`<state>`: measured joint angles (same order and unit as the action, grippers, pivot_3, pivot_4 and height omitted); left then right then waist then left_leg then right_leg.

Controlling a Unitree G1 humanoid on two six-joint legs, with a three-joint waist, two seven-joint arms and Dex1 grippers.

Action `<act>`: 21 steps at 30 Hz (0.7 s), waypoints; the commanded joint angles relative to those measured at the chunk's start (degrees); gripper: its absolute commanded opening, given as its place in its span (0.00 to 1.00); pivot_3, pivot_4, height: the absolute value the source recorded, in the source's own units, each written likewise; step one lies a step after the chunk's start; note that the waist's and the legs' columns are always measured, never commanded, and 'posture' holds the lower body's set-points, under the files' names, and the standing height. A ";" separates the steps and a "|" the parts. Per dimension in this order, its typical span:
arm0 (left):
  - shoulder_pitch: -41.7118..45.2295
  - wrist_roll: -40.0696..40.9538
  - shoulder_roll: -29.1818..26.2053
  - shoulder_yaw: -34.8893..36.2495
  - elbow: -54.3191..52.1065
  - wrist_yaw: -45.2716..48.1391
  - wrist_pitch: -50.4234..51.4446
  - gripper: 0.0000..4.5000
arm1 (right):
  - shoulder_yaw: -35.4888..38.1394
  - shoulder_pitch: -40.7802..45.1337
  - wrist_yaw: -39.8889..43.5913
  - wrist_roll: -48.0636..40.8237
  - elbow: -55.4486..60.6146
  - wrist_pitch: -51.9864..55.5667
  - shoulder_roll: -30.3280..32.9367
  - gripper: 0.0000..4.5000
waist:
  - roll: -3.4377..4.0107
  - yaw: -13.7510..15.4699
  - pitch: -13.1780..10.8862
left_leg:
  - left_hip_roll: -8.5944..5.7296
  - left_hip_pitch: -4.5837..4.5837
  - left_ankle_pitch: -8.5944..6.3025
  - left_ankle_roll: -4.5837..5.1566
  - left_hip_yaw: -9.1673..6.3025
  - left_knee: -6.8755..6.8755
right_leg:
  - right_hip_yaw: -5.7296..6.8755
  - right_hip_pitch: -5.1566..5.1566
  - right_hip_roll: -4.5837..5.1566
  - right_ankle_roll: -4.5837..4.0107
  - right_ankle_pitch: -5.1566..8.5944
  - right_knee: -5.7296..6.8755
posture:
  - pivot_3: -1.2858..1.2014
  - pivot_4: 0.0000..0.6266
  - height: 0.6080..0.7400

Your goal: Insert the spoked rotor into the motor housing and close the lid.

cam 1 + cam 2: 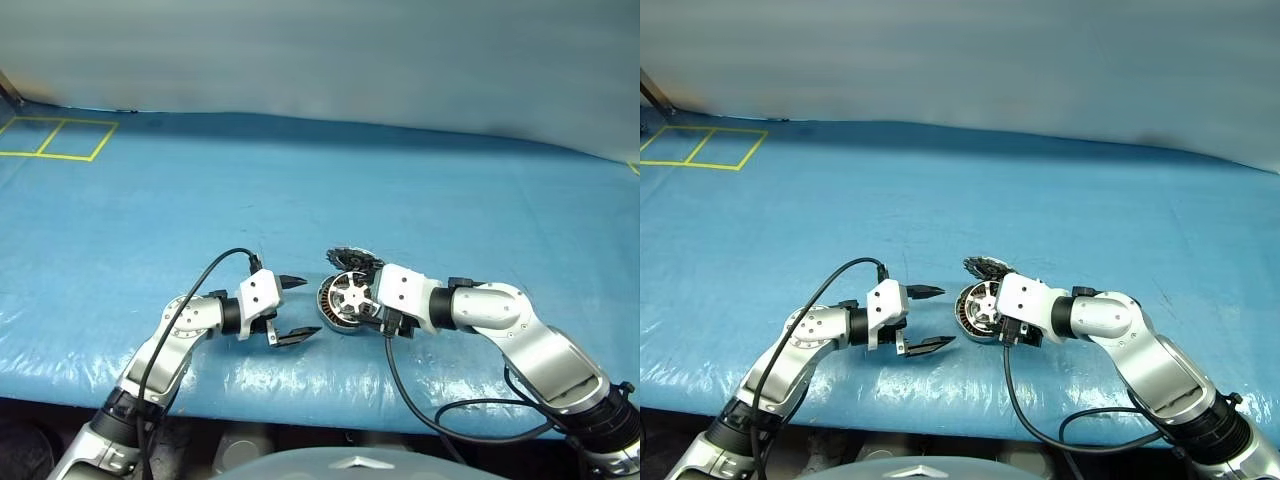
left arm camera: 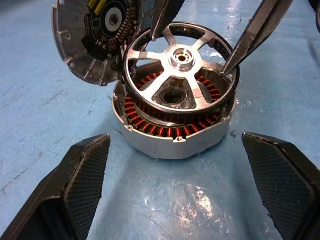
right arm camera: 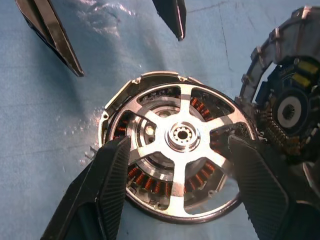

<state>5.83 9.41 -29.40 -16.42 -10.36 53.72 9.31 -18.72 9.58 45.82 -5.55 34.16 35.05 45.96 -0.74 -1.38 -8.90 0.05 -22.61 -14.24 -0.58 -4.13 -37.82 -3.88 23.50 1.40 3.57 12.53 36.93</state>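
Observation:
The motor housing (image 2: 170, 140), a silver puck ringed with copper windings, stands on the blue table near the front edge. The spoked rotor (image 2: 180, 57) lies tilted on top of the housing, one side raised. My right gripper (image 3: 180, 145) is open and straddles the rotor, its fingertips (image 2: 225, 70) at the black rim. The lid (image 2: 85, 45) leans upright against the housing's far side, showing its dark inner face. My left gripper (image 1: 310, 307) is open and empty, pointing at the housing from the left with a small gap between them.
A blue sheet covers the table (image 1: 400, 180). Yellow tape squares (image 1: 55, 138) mark the far left corner. The table's front edge (image 1: 300, 400) runs just below both arms, and black cables hang from each wrist.

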 commanded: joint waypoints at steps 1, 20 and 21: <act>0.30 -0.62 0.20 -0.62 -2.13 -0.29 -1.27 1.00 | 0.19 0.00 0.12 0.74 0.36 -0.62 0.02 0.73 | 0.00 -0.01 0.00 | 0.00 0.00 0.00 0.00 0.01 0.00 | -0.01 0.00 0.00 0.00 0.00 0.00 | 0.52 0.24 1.00; 0.89 -1.54 1.00 -1.04 6.54 1.16 -7.43 1.00 | -2.76 -2.39 -1.55 4.75 -0.59 0.05 -1.97 0.46 | -0.01 0.02 0.03 | 0.00 0.02 0.00 0.00 0.01 -0.03 | 0.00 -0.04 0.01 0.01 0.00 -0.01 | 0.52 0.24 1.00; 0.92 -1.69 1.05 -1.08 6.87 1.24 -7.68 1.00 | -3.10 -2.35 -1.44 5.03 -0.63 -0.18 -1.90 0.38 | 0.00 0.02 0.03 | 0.00 0.02 0.00 0.00 0.01 -0.03 | -0.01 -0.04 0.01 0.01 0.00 0.00 | 0.52 0.24 1.00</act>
<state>6.01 7.83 -28.69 -17.36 -3.84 54.72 3.05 -19.99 8.15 43.65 -1.31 34.46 34.22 43.73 -0.74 -1.36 -8.87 0.04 -22.58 -14.23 -0.58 -4.13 -37.85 -3.88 23.45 1.41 3.58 12.53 36.93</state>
